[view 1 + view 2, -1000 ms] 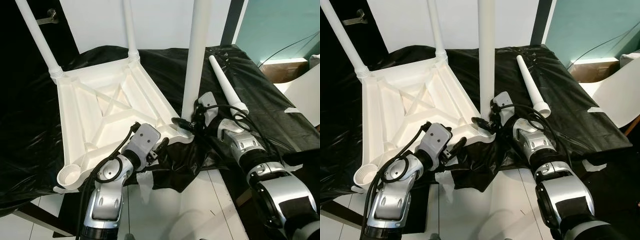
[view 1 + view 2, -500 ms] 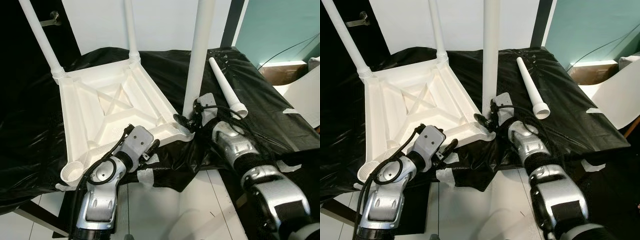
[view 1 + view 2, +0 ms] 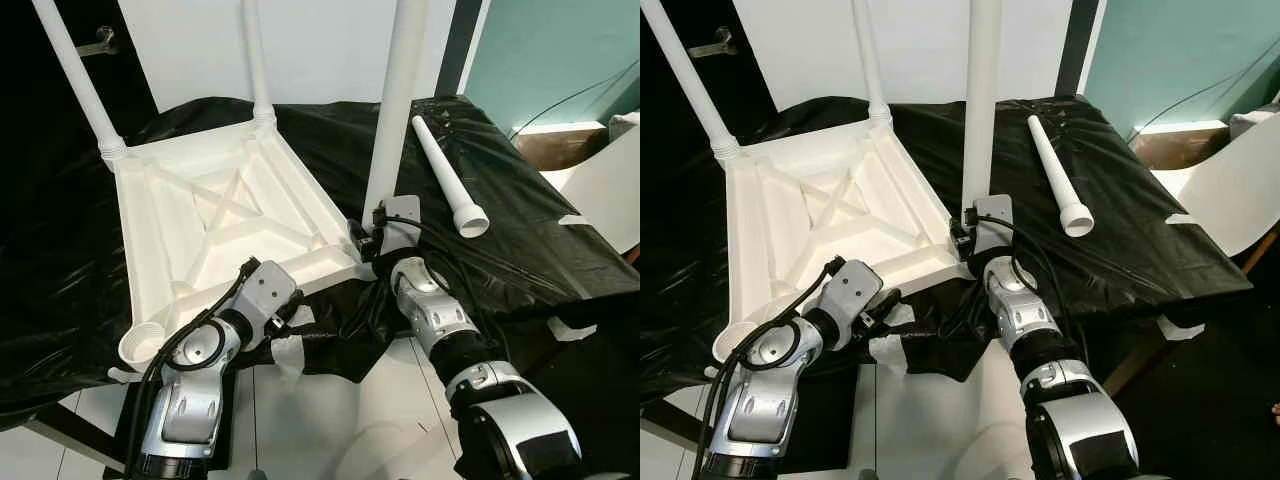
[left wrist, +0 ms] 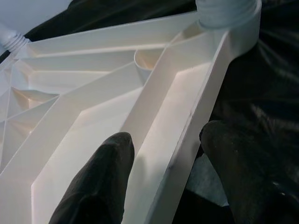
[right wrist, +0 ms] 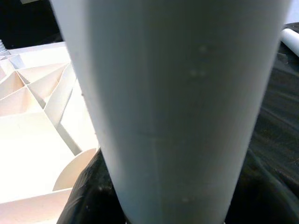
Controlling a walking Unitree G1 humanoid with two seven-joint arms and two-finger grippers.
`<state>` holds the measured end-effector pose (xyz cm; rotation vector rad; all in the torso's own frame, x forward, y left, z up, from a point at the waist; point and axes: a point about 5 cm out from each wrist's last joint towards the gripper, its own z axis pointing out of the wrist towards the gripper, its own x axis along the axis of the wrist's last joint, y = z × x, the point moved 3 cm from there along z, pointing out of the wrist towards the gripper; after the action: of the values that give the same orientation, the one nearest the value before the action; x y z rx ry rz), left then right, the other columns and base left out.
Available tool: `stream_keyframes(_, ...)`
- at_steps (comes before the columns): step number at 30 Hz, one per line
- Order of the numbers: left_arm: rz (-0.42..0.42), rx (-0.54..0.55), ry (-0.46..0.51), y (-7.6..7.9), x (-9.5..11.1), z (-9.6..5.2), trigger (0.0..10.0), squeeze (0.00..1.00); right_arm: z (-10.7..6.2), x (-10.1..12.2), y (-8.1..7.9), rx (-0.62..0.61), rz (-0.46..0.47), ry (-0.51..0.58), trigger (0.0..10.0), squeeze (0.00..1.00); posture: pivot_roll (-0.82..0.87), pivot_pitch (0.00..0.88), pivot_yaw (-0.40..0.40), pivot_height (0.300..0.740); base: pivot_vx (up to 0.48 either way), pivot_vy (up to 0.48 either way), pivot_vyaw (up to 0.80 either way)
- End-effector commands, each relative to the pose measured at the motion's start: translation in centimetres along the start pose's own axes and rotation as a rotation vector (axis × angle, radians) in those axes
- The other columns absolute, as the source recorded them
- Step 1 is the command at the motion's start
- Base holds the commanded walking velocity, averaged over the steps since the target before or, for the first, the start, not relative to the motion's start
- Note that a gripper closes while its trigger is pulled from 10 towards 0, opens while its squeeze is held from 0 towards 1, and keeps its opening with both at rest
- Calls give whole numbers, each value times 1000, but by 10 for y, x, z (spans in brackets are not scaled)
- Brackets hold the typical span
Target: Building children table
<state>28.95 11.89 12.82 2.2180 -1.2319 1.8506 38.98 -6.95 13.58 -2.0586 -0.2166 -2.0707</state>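
Right gripper (image 3: 368, 243) is closed around the base of the upright leg (image 3: 397, 95), forearm angled up from below; it has turned from its angle 1.0 s ago. Left gripper (image 4: 166, 149) is spread open, straddling the rim of the inverted table (image 3: 215, 215), forearm raised. Table lies on the black-covered tabletop (image 3: 520, 235). Leg's long axis is vertical. Spare leg (image 3: 447, 174) lies flat, wide end toward the robot.
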Motion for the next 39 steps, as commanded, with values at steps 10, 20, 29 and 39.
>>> stream_keyframes(10, 34, 101, -128, -15, -21, 8, 10000, 0, -14, -5, 8, -28, 18, 4, 10000, 933, 63, 11, 17, 740, 0, 0, 0)
stream_keyframes(20, 12, 57, -197, -26, -27, 13, 1137, 0, -29, 2, 18, -43, 0, 55, 10000, 0, 36, 15, 47, 740, 0, 0, 0)
stream_keyframes(29, 25, -32, -221, -23, -25, 17, 7765, 0, -38, 7, 39, -122, -10, 67, 10000, 0, 13, 18, 76, 740, 0, 0, 0)
stream_keyframes(39, 42, -127, -260, -21, -23, 28, 10000, 0, -39, 10, 41, -138, -10, 65, 10000, 0, 6, 9, 94, 740, 0, 0, 0)
